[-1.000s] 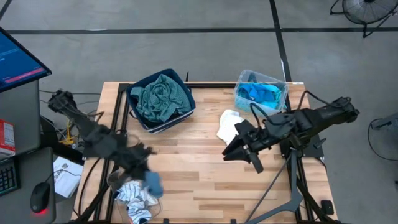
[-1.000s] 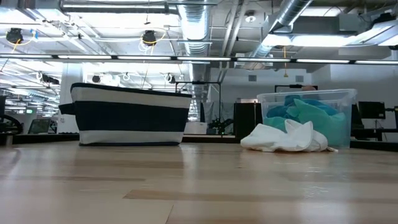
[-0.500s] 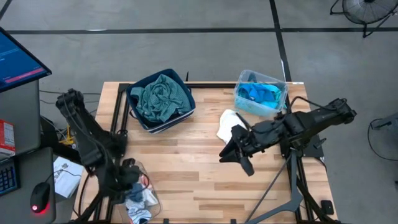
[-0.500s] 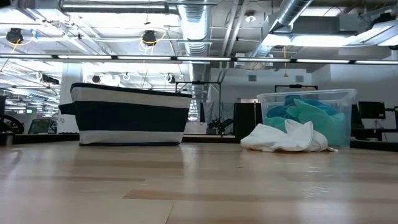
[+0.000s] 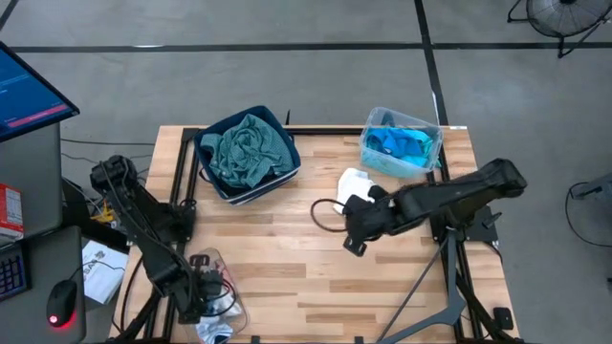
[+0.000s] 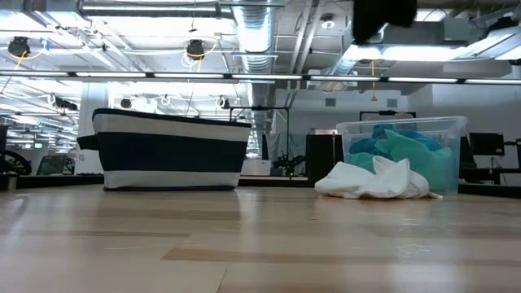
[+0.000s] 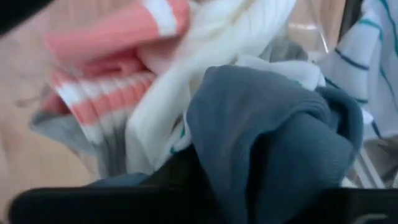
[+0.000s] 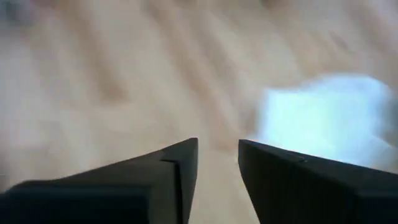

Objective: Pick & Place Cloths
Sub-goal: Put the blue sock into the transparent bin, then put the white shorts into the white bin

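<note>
While left tool (image 5: pixel 204 298) state unclear, right tool (image 8: pixel 217 163) slightly spread beside crumpled white cloth (image 5: pixel 356 181).

Table (image 5: pixel 287 268): pale wood planks, smooth, slight sheen. Bin (image 6: pixel 167 150): matt woven fabric. Tub (image 6: pixel 403 150): clear glossy plastic. White cloth (image 6: pixel 374 181): soft, crumpled. Sock (image 7: pixel 112 68): ribbed knit, coral stripes. Blue garment (image 7: pixel 273 143): matt fleecy knit.

White cloth (image 6: pixel 374 179) heaped before clear tub (image 6: pixel 403 150); striped bin (image 6: pixel 169 150) apart.
</note>
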Controlling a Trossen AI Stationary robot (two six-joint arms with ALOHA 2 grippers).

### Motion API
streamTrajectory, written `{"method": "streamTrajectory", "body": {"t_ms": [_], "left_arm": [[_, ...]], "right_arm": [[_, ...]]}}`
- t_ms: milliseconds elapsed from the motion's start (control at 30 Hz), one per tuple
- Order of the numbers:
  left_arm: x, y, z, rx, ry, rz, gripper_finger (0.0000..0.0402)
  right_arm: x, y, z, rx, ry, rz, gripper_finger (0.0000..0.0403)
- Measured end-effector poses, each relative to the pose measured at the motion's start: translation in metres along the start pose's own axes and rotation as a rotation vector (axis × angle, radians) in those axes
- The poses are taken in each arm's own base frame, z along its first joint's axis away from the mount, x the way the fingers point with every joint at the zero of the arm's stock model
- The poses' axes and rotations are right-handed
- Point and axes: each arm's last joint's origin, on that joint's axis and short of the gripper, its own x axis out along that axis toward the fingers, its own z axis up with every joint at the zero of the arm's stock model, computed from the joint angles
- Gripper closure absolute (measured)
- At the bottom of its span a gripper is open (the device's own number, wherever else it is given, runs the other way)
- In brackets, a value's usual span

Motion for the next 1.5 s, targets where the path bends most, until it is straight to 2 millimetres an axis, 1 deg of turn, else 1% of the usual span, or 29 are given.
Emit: {"method": "streamTrajectory", "body": {"t_ms": [67,133,233,333,433,533,633,733,833,933,1033,1200,1267,1333,1400,1467,1500], "left_arm": [[0.000,0.000,-0.001,-0.026,0.020,-0.012,0.0286],[-0.002,0.000,-0.001,-0.052,0.021,-0.020,0.0249],[-0.003,0.000,-0.001,-0.068,0.018,-0.026,0.0190],[-0.004,0.003,0.003,-0.118,0.017,-0.021,0.0139],[-0.004,0.007,0.009,-0.205,0.015,-0.020,0.0102],[-0.004,0.010,0.014,-0.247,0.007,-0.023,0.0081],[-0.006,0.010,0.016,-0.254,-0.022,-0.034,0.0074],[-0.017,0.011,0.017,-0.264,-0.102,-0.069,0.0075],[-0.035,0.016,0.016,-0.297,-0.205,-0.100,0.0079],[-0.054,0.023,0.013,-0.315,-0.303,-0.137,0.0082],[-0.067,0.028,0.010,-0.324,-0.355,-0.170,0.0082],[-0.079,0.034,0.006,-0.329,-0.379,-0.215,0.0082],[-0.082,0.035,0.005,-0.329,-0.385,-0.226,0.0082],[-0.083,0.035,0.005,-0.330,-0.387,-0.229,0.0082],[-0.083,0.035,0.005,-0.330,-0.385,-0.230,0.0082],[-0.082,0.035,0.004,-0.326,-0.368,-0.238,0.0082],[-0.082,0.034,0.004,-0.323,-0.355,-0.244,0.0082]], "right_arm": [[0.018,-0.005,-0.004,-0.001,0.069,-0.160,0.0274],[0.038,-0.012,-0.006,0.034,0.144,-0.315,0.0256],[0.066,-0.023,-0.004,0.077,0.254,-0.471,0.0231],[0.089,-0.030,0.003,0.075,0.301,-0.509,0.0203],[0.105,-0.038,0.012,0.091,0.335,-0.461,0.0170],[0.110,-0.051,0.022,0.128,0.347,-0.435,0.0144],[0.107,-0.068,0.028,0.165,0.351,-0.439,0.0135],[0.097,-0.087,0.026,0.224,0.379,-0.399,0.0134],[0.089,-0.104,0.015,0.285,0.383,-0.357,0.0133],[0.091,-0.116,-0.004,0.359,0.356,-0.319,0.0133],[0.103,-0.123,-0.026,0.429,0.327,-0.276,0.0133],[0.133,-0.129,-0.060,0.526,0.294,-0.282,0.0133],[0.146,-0.131,-0.070,0.555,0.286,-0.292,0.0133],[0.158,-0.130,-0.075,0.567,0.263,-0.254,0.0137],[0.166,-0.127,-0.074,0.573,0.247,-0.200,0.0156],[0.173,-0.122,-0.073,0.550,0.242,-0.176,0.0196],[0.176,-0.120,-0.072,0.541,0.238,-0.170,0.0225]]}}
